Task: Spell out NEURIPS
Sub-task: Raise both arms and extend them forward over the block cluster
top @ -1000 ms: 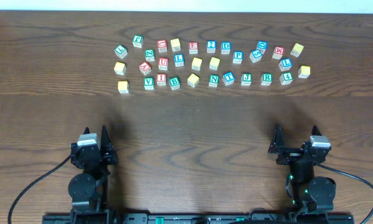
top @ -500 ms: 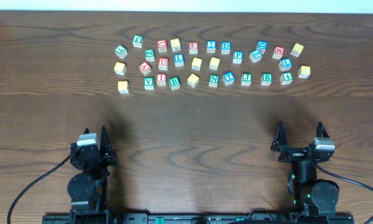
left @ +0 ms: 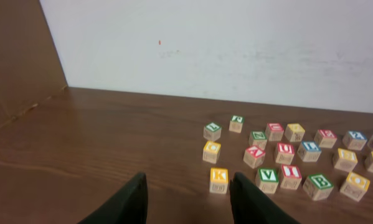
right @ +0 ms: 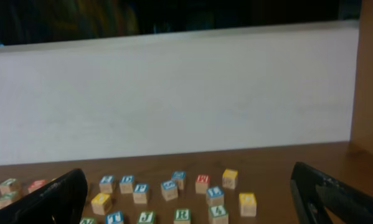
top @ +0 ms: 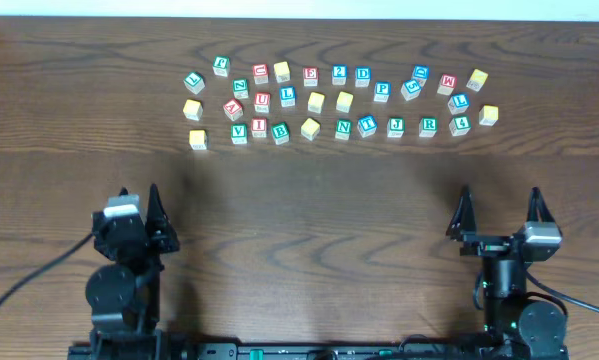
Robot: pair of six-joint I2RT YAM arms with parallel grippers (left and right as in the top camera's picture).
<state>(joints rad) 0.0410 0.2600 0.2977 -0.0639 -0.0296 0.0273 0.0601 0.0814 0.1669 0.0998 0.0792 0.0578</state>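
Wooden letter blocks [top: 344,101] are sitting in three loose rows up toward 12 o'clock on the dark counter [top: 309,220], and neither arm is touching any of them. Down at about 7 o'clock the left tool [top: 138,194] is hovering with its fingers spread and nothing between them. From there the blocks are lying off toward 1 o'clock, well apart from it. In its wrist view the yellow K block [left: 218,180] is showing as the nearest one, just beyond the gap and a little toward the right-hand finger. At about 5 o'clock the right tool [top: 500,196] is holding its fingers splayed far wider, also empty, with the rows lying toward 11 o'clock, well apart. Among the blocks I'm making out a green N [top: 240,88], a red E [top: 310,75], a red U [top: 262,101] and a green R [top: 428,126].
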